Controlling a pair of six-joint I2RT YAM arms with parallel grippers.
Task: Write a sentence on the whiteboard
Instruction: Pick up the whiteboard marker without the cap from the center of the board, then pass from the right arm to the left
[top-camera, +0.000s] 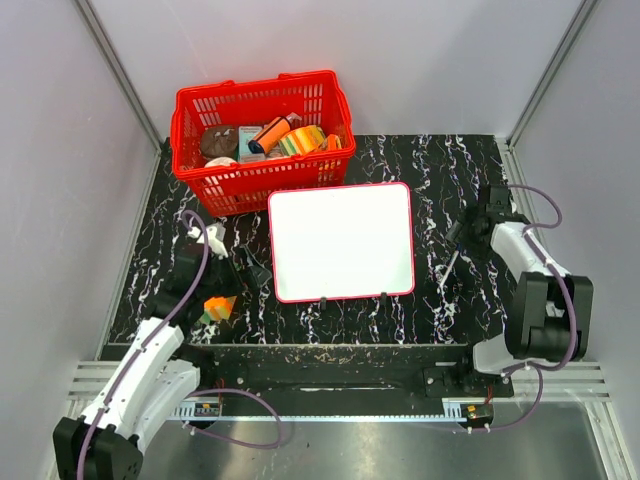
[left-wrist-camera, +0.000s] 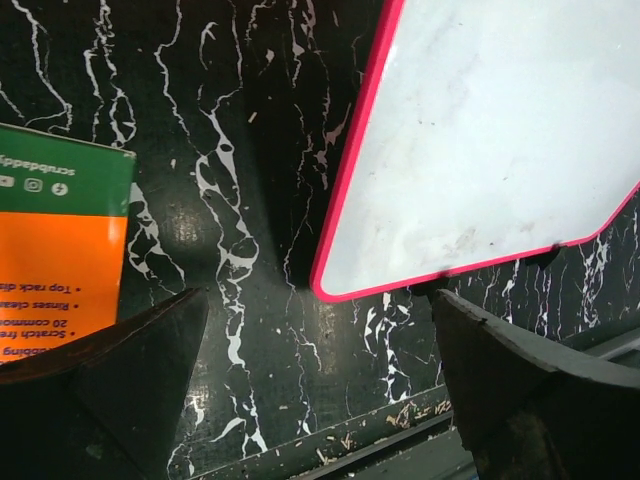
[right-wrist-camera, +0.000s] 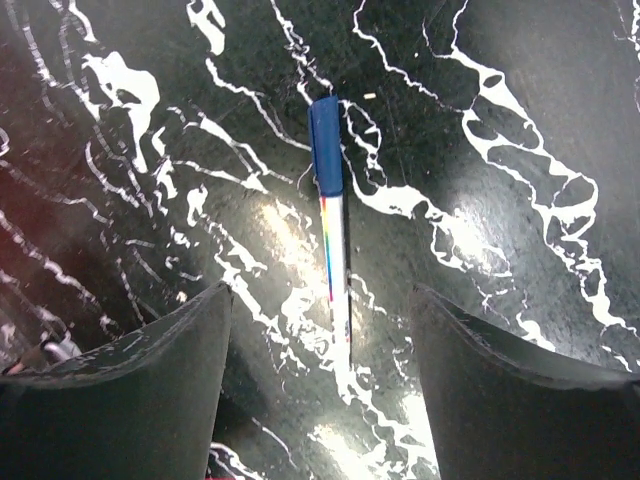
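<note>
The whiteboard (top-camera: 340, 240), white with a thin red frame, lies flat in the middle of the table. Its face is bare white and no sentence is in view on it. Its near left corner (left-wrist-camera: 480, 150) fills the upper right of the left wrist view. A marker (top-camera: 449, 266) with a blue cap lies on the table right of the board. My right gripper (top-camera: 463, 240) hangs over it, open. The marker's white barrel (right-wrist-camera: 334, 240) runs between the two fingers without touching either. My left gripper (top-camera: 240, 275) stands open and empty beside the board's near left corner.
A red basket (top-camera: 255, 92) with several items stands behind the board. An orange and green box (top-camera: 218, 308) (left-wrist-camera: 60, 250) lies next to my left gripper. Two small black clips (top-camera: 325, 300) sit at the board's near edge. A metal rail (top-camera: 330, 400) borders the table's front.
</note>
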